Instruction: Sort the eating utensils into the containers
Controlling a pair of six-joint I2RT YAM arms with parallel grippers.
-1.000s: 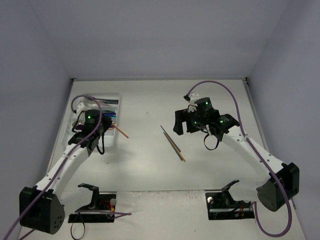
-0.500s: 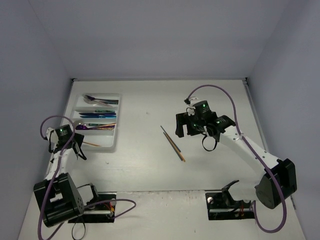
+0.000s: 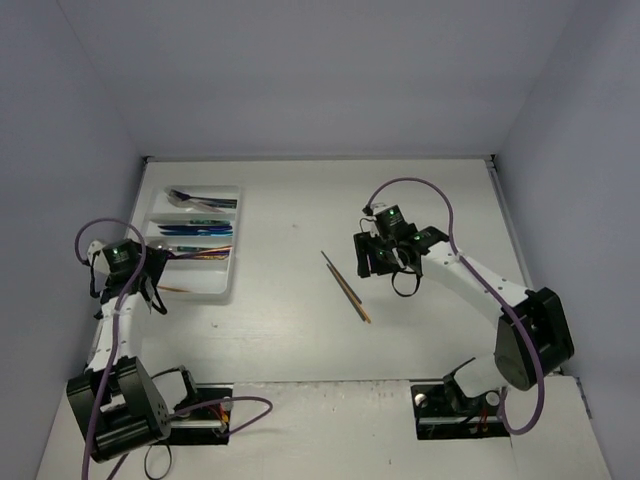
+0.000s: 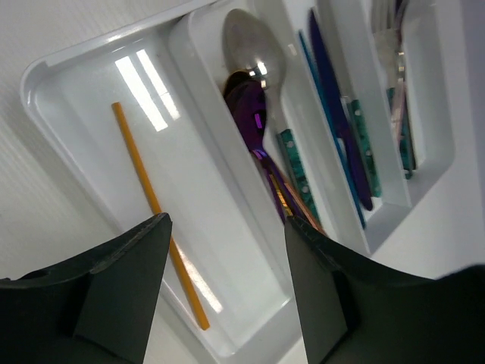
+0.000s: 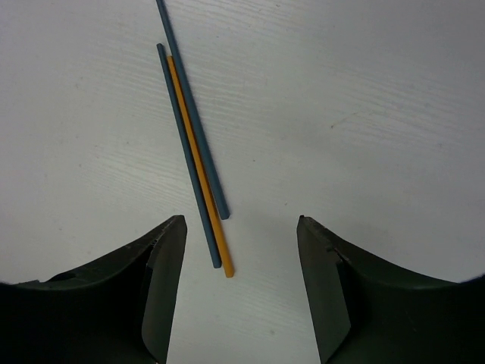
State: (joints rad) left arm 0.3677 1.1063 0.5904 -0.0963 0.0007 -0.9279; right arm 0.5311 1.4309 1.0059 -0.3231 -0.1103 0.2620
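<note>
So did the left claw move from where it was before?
Yes. The left gripper has moved left, from over the white tray to just beside the tray's left edge.

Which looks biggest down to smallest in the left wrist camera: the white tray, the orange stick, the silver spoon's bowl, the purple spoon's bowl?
1. white tray
2. orange stick
3. silver spoon's bowl
4. purple spoon's bowl
</note>
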